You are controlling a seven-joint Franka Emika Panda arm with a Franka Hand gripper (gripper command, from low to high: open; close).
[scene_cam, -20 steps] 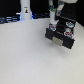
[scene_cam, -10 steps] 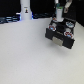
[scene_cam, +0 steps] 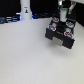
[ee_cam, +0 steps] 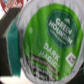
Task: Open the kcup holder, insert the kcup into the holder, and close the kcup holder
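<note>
The jaws (scene_cam: 62, 15) hang over the far side of the kcup holder (scene_cam: 61, 33), and whether they are pinching the kcup cannot be told: the exterior view is too blurred and the wrist view shows only one fingertip clearly, at the kcup's left side. The kcup (ee_cam: 50, 42) fills the wrist view, its bright green lid facing the camera square on, which suggests it sits right beneath the wrist, either held or already dropped into a slot. In the exterior view it shows as a small white cup with a green rim (scene_cam: 63, 8) at the arm's tip.

The holder stands on the white bench (scene_cam: 25, 55) toward the exterior view's right, its tray seemingly drawn out, with round pod tops visible in rows. A white bottle-like object (scene_cam: 25, 10) stands well apart at the back.

The step in hand looks like seating the pod. To do it well, keep the pod upright, centre it over a free round slot, lower straight down until the rim rests on the tray, and only then let go.

The pod's axis runs vertically, lid up, body down; the holder's long axis runs diagonally across the bench
</note>
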